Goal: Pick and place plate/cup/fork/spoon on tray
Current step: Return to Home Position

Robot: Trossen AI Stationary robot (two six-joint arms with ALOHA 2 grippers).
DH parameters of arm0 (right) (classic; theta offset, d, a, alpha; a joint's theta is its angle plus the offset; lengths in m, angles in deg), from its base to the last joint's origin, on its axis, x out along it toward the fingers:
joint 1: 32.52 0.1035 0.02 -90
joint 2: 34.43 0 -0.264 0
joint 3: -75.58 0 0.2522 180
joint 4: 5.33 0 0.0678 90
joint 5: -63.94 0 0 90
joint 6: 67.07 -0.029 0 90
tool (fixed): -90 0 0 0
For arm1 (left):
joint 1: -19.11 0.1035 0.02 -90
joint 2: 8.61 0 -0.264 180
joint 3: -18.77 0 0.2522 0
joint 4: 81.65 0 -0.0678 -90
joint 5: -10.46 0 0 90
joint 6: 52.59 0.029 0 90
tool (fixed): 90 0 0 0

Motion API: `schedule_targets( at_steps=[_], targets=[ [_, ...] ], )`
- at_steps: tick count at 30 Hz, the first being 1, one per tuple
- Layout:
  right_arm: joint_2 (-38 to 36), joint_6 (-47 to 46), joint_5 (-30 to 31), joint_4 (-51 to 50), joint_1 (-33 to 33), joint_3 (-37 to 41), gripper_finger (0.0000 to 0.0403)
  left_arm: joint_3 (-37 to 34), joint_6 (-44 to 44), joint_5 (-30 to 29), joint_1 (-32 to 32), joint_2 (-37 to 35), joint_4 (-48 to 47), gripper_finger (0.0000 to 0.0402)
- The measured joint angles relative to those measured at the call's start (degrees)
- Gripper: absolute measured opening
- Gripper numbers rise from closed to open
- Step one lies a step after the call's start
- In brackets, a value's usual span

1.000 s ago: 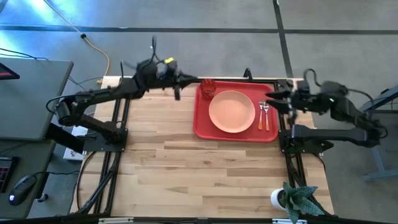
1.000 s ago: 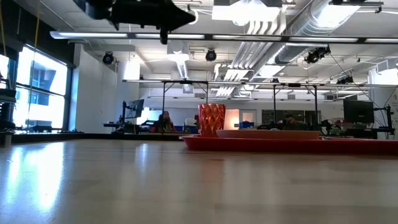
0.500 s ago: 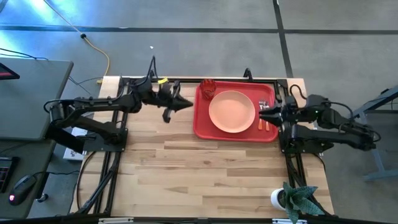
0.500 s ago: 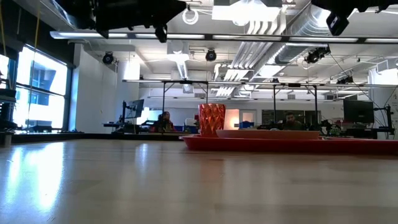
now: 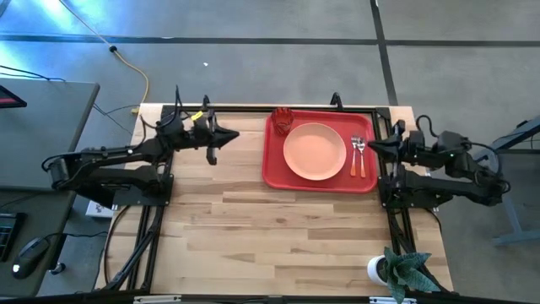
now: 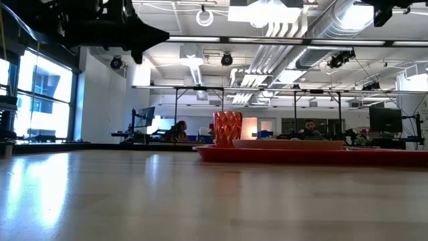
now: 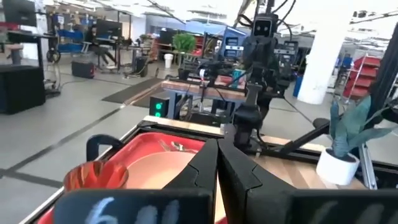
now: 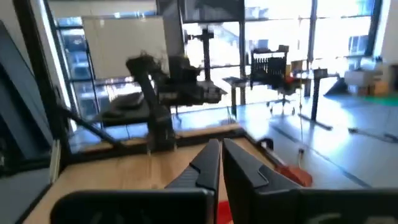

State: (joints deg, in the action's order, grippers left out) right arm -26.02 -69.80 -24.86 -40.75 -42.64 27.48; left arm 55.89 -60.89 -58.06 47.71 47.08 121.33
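While both arms hang above the surface, nothing is gripped. Left claw fingers together, empty, off the tray's left edge; its own view shows the fingers pressed shut, blocking part of the plate. Right claw fingers together, empty, just off the tray's right edge. Red tray lies between the two claws at the surface's far side. Peach plate sits centred on tray, well right of left claw. Red-orange cup upright in tray's far-left corner, nearest left claw. Fork and spoon lie side by side right of plate, near right claw; heads too small to tell apart surely. Low view: tray rim hides the utensils, plate only an edge.
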Motion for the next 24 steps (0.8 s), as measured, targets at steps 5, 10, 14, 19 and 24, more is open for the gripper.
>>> schedule_targets(
  at_steps=[5, 10, 14, 19, 24],
  targets=[
    [0.23, -0.66, -5.13, -1.77, 0.01, 0.00, 0.0002, -0.97, 2.47, 8.90, 1.23, -1.02, 2.19, 0.0001],
    [0.13, 2.11, -6.09, 2.75, 0.01, -0.02, 0.0001, -0.88, 3.08, 16.66, 3.37, -5.24, 2.38, 0.0001],
    [0.47, 1.78, -3.66, 0.35, 0.01, 0.01, 0.0000, -0.88, 6.22, 16.84, 5.13, -7.15, 0.12, 0.0000],
    [1.24, -0.16, -7.11, 6.90, 0.04, 6.31, 0.0000, -0.88, 7.45, 16.85, 4.84, -4.80, 0.21, 0.0000],
    [1.28, -7.84, -11.78, 15.66, 0.05, 14.63, 0.0000, -0.90, 7.38, 15.03, 3.89, -3.57, 1.04, 0.0000]
  ],
)
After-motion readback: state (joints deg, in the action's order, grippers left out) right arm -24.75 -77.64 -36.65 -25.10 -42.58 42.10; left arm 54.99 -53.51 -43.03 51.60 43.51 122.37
